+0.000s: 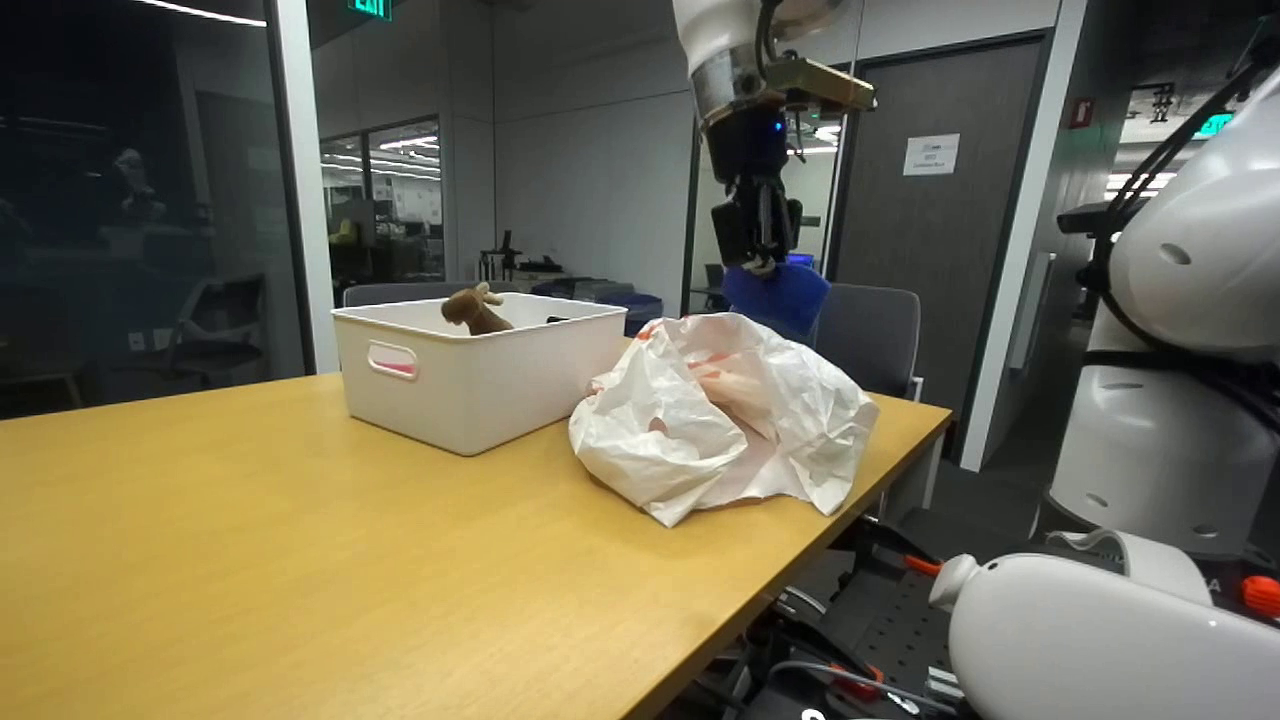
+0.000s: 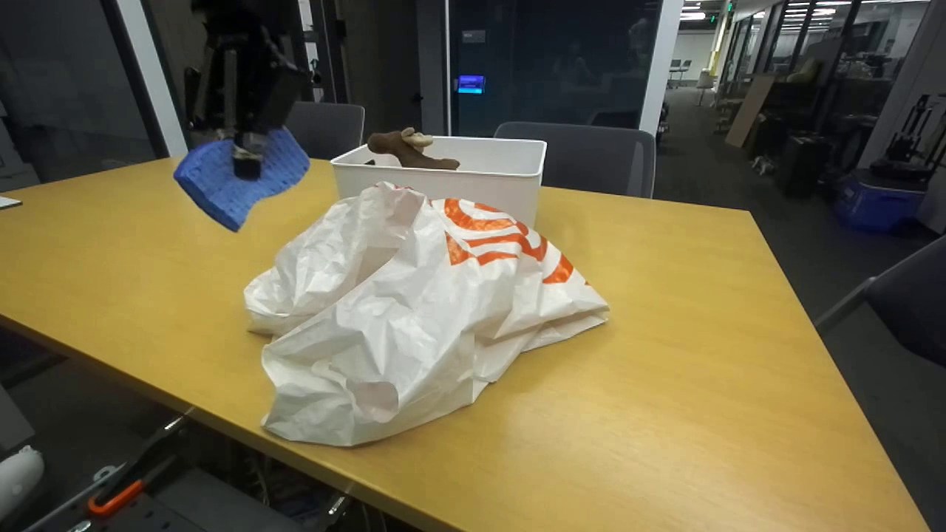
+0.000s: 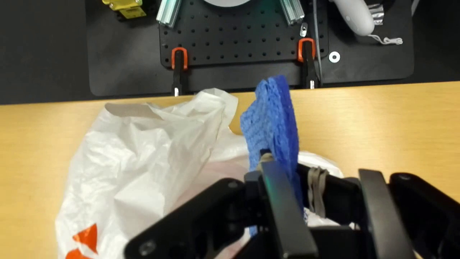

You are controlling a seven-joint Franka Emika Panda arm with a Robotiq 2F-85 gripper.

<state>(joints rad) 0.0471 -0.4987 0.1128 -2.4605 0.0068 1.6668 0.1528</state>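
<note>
My gripper [image 3: 283, 163] is shut on a blue sponge-like piece [image 3: 266, 118], which is pinched between its two fingers and juts out past them. In an exterior view the blue piece [image 2: 214, 185] hangs in the air above the table, with the gripper [image 2: 248, 157] pointing down. Below it lies a crumpled white plastic bag [image 1: 650, 430] with orange print, its opening partly spread. Behind the bag stands a white bin [image 1: 490, 390]. A brown plush toy [image 2: 414, 155] pokes above the bin's rim; the rest of the bin's contents are mostly hidden.
The wooden table [image 1: 250, 540] carries the bag and the bin. Grey chairs [image 2: 576, 159] stand around it. At the robot's side are a black perforated plate [image 3: 233, 39] and orange-tipped clamps [image 3: 179, 59] along the table edge. A white controller-like object [image 3: 355, 16] lies near there.
</note>
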